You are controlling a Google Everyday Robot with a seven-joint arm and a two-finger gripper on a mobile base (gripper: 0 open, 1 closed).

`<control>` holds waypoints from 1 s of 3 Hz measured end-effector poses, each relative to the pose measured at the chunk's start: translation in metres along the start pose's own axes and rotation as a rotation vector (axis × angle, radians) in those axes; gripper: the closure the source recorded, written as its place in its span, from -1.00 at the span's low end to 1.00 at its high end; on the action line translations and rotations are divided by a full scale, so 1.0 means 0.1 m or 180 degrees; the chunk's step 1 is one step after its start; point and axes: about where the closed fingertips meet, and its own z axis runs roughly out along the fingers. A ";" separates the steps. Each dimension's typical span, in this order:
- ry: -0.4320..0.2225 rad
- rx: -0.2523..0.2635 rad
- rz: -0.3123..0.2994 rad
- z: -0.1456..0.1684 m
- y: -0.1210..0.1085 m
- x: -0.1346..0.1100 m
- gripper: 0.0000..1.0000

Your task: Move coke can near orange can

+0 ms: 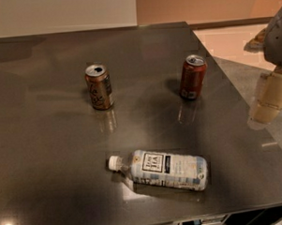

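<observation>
The coke can (192, 78), deep red with a silver top and a small white patch near its base, stands upright on the dark table (49, 151) at the right of centre. The orange can (99, 87), brownish-orange with pale lettering and a dark side panel, stands upright to its left, about a third of the table's width away. My gripper (268, 104) hangs at the far right edge of the view, past the table's right edge, to the right of the coke can and apart from it. It holds nothing that I can see.
A plastic bottle (162, 169) with a white cap and pale label lies on its side near the table's front, cap pointing left. The table's right edge runs diagonally just right of the coke can. A wall stands behind the table.
</observation>
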 end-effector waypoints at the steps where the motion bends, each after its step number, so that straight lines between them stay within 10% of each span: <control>1: -0.0001 0.0004 0.0000 0.00 0.00 0.00 -1.00; 3: -0.0307 -0.0001 0.0253 0.23 -0.42 -0.11 -1.00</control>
